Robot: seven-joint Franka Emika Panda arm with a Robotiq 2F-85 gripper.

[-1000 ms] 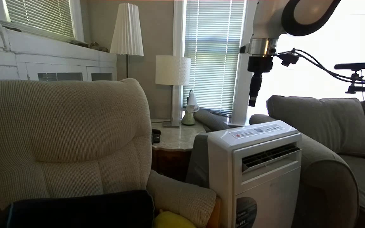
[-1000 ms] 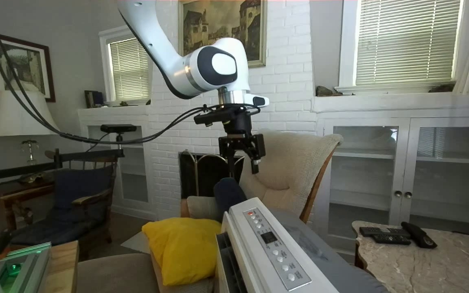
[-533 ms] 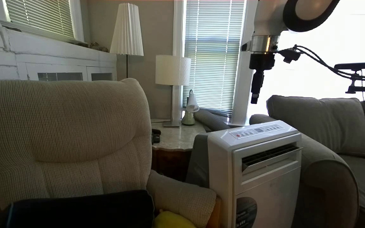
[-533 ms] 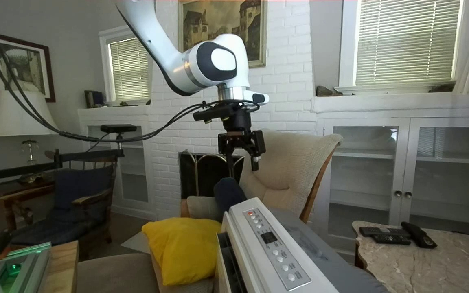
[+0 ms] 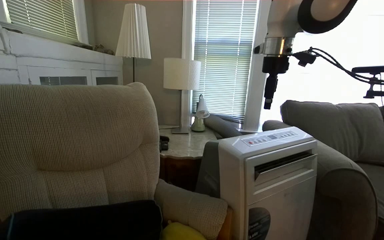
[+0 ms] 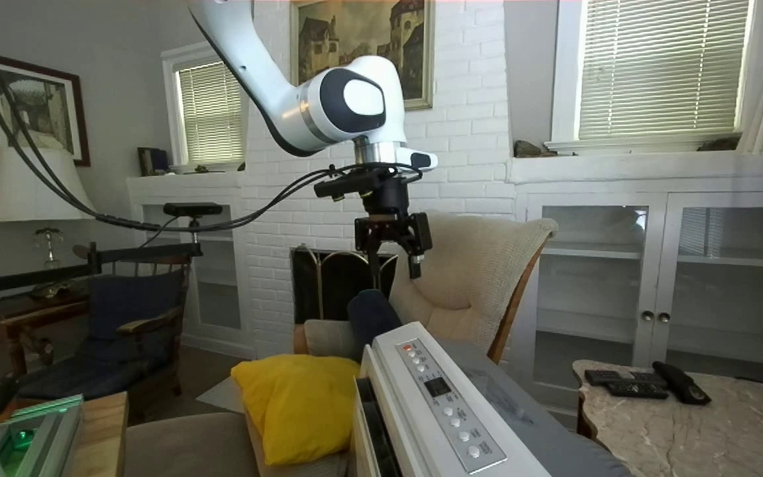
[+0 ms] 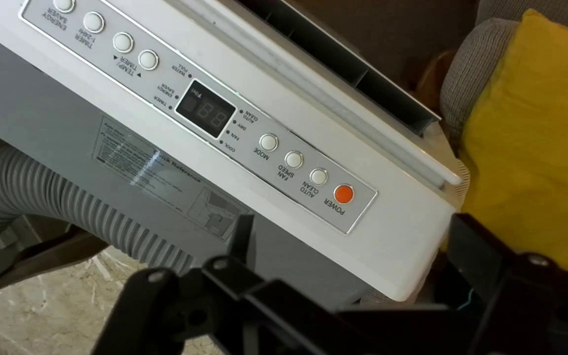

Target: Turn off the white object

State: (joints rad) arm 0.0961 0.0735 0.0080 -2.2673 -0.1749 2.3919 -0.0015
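The white object is a boxy white air conditioner (image 5: 278,196), standing upright; it shows in an exterior view (image 6: 388,397) from above and fills the wrist view (image 7: 397,236). Its slanted top carries a grey control panel (image 7: 284,185) with an orange power button (image 7: 344,194), labelled POWER, at one end. The digit display (image 7: 205,108) looks dark. A louvre flap (image 5: 287,168) stands partly open at the vent. My gripper (image 6: 395,270) hangs pointing down above the unit, touching nothing. In the wrist view its fingers (image 7: 353,227) are wide apart with nothing between them.
A beige armchair (image 5: 88,133) and a yellow cushion (image 6: 299,404) stand beside the unit. A grey sofa (image 5: 342,133) is on its other side. A marble-topped table (image 6: 686,430) holds remotes and a phone. A grey hose (image 7: 77,197) runs behind the unit.
The gripper rose slightly and then held still over the last half second. The louvre flap on the air conditioner has swung further up, narrowing the vent opening.
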